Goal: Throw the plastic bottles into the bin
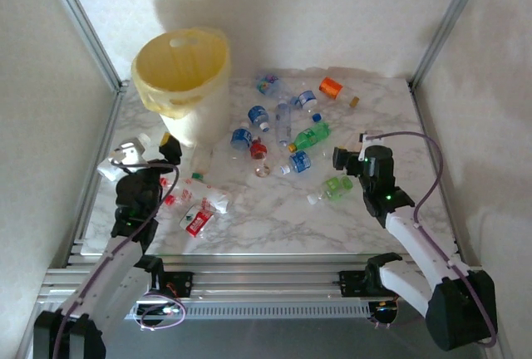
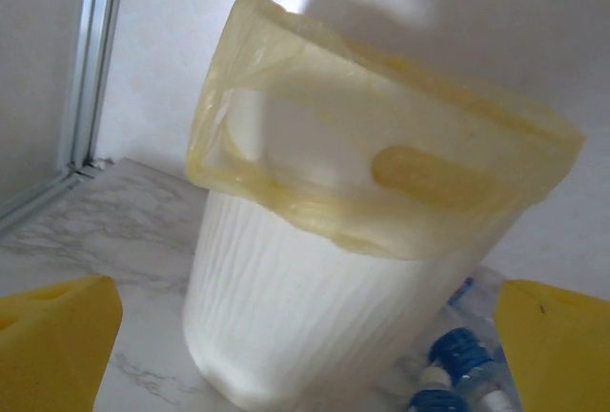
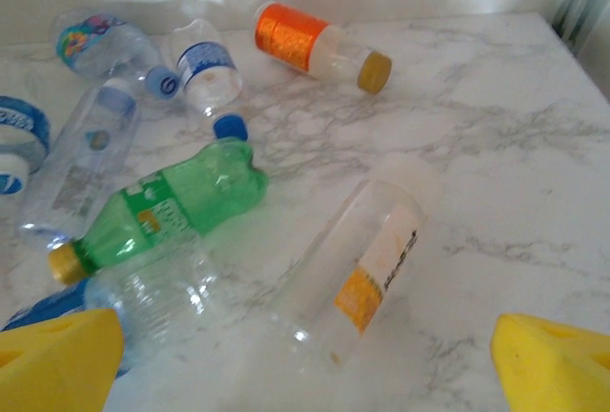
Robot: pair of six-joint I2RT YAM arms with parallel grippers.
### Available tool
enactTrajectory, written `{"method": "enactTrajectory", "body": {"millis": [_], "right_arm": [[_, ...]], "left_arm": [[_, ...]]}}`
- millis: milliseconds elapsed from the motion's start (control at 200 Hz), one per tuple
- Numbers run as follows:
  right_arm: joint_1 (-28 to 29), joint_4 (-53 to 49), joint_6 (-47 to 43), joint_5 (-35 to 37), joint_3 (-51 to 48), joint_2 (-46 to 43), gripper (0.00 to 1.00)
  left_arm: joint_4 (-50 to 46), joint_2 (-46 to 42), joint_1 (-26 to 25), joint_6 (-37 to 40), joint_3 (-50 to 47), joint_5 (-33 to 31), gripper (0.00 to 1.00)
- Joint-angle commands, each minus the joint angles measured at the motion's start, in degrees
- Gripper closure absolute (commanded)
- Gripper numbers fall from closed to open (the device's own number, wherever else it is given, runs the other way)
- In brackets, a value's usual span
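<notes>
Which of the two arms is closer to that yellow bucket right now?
Left. The left gripper sits just in front of the bin, facing it; the right gripper is across the table, past the scattered plastic bottles.

Two aluminium posts [image 1: 83, 22] rose from the far corners of a marble-patterned tabletop [image 1: 274, 218]; slotted aluminium rails [image 1: 266, 272] ran along its near edge, and a white wall [image 1: 349, 10] stood behind it.
</notes>
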Motion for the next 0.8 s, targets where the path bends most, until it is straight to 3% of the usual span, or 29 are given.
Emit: {"method": "enactTrajectory", "body": {"millis": [0,105,250,551,796], "right_arm": [[1.0,-9.5,3.7,-3.0,3.6,-2.8,0.01],[2.1,-13.7,5.0,-5.6,5.3,-4.3,0.01],[3.5,-18.9,5.7,-7.3,8.0,-4.9,0.01],[5.3,-23.1,5.7,-8.6,9.4,-5.5,0.01],[5.4,-24.7,5.4,-9.0,9.8,-5.5,0.01]], "left_arm": [[-19.7,-1.5,-1.1,-7.7,6.5,1.4,0.01],[-32.6,1.3,-2.3,-10.7,13.5,3.5,0.01],[-42.6,5.8,-5.6,-14.3,18.2,6.8,0.01],[-50.6,11.6,-7.2,-20.4,21.6,13.0,0.01],[-57.6,10.0,-7.8,-24.3,20.3,13.1,0.01]]}}
